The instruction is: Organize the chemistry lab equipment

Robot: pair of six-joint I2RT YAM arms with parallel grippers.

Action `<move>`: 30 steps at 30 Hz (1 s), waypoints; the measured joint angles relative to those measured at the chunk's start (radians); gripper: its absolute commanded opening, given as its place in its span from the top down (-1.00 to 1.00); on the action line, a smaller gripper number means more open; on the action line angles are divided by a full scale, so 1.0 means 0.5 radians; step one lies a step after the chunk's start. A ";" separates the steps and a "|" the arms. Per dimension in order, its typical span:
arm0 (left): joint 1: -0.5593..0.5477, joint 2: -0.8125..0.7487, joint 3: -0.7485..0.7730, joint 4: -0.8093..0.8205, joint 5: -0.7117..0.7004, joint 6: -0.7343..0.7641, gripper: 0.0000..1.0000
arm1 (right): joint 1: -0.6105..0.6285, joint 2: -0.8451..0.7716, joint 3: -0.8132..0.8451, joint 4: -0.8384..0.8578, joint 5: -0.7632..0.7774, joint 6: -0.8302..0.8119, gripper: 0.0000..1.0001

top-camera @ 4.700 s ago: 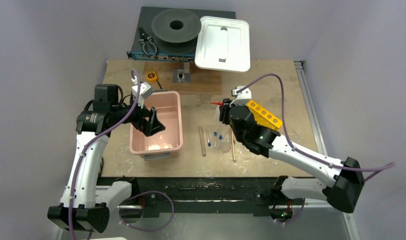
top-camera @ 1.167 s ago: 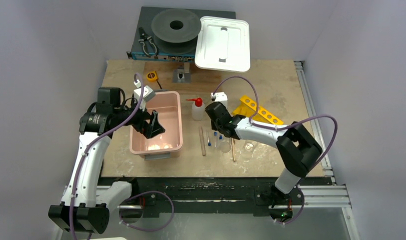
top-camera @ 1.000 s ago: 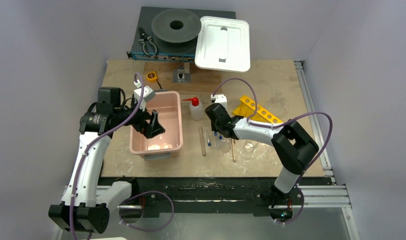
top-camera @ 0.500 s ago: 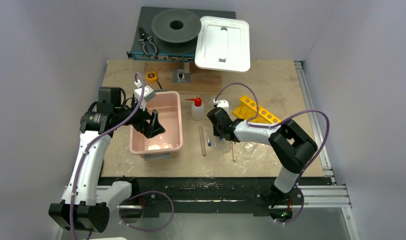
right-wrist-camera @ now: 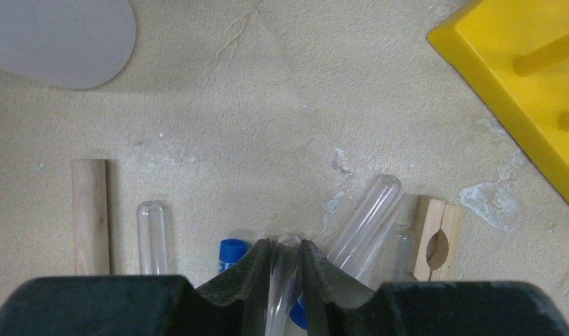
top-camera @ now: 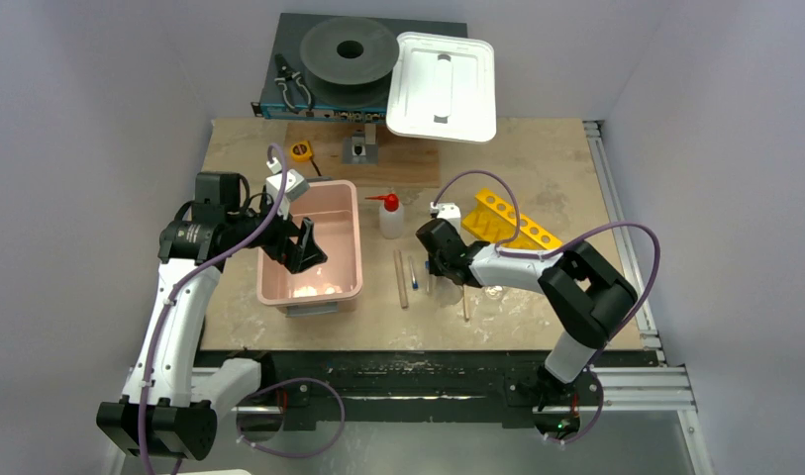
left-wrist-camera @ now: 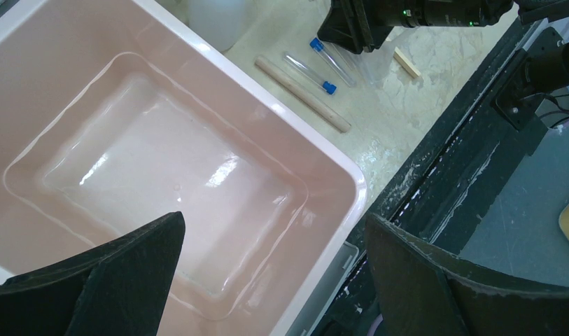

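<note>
My right gripper (right-wrist-camera: 281, 260) is low over the table and shut on a thin clear tube (right-wrist-camera: 287, 246), whose rounded end shows between the fingers. Two more clear tubes (right-wrist-camera: 153, 236) (right-wrist-camera: 369, 222) and a blue cap (right-wrist-camera: 232, 249) lie beside it. Wooden sticks lie to the left (right-wrist-camera: 90, 215) and right (right-wrist-camera: 435, 238). From above, the right gripper (top-camera: 433, 261) is by the tubes. The white squeeze bottle (top-camera: 390, 219) stands upright next to the pink bin (top-camera: 349, 259). The yellow rack (top-camera: 512, 223) lies behind the right arm. My left gripper (left-wrist-camera: 273, 220) is open and empty over the bin.
A white lid (top-camera: 443, 85), a grey disc (top-camera: 350, 49) and black pliers (top-camera: 291, 87) lie at the back. A yellow tape measure (top-camera: 300, 151) and a small grey block (top-camera: 361, 147) sit behind the bin. The table's front edge is close below the tubes.
My right gripper has set the squeeze bottle down beside the bin, moved nearer to the tubes, and closed on one. The left arm has not moved.
</note>
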 measured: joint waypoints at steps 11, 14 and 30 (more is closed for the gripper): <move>0.000 0.000 0.000 -0.008 -0.001 0.013 -1.00 | 0.000 -0.089 0.001 -0.008 -0.084 0.002 1.00; 0.000 0.000 0.000 -0.015 0.005 0.013 -1.00 | 0.000 -0.262 0.001 0.005 -0.112 -0.014 1.00; 0.000 -0.181 0.000 -0.083 0.358 0.197 -1.00 | 0.136 -1.027 -0.117 0.472 -0.418 -0.168 1.00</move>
